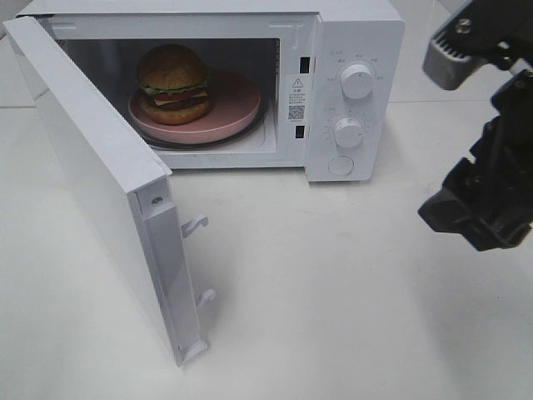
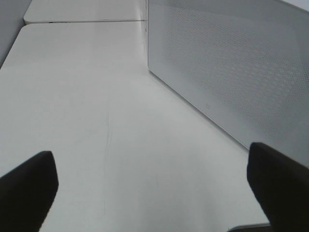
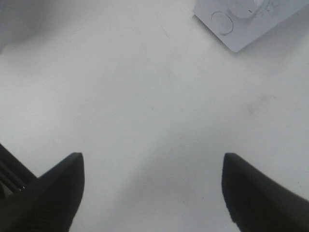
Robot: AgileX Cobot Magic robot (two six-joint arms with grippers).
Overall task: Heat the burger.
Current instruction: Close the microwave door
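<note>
With the burger [image 1: 173, 83] on the pink plate [image 1: 237, 104] inside the microwave [image 1: 350, 33] at the bench's far edge, and the left gripper [image 2: 149, 152] and right gripper [image 3: 152, 159] both wide open and empty, a glancing push on the open door [image 1: 92, 183] could leave it unlatched.

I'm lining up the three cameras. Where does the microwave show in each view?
Exterior high: microwave across the top, door open, burger inside.
Left wrist: its perforated door panel, beyond the fingers.
Right wrist: only its control-panel corner with the round button, beyond the fingers.
Shared landmark: the white table.
</note>
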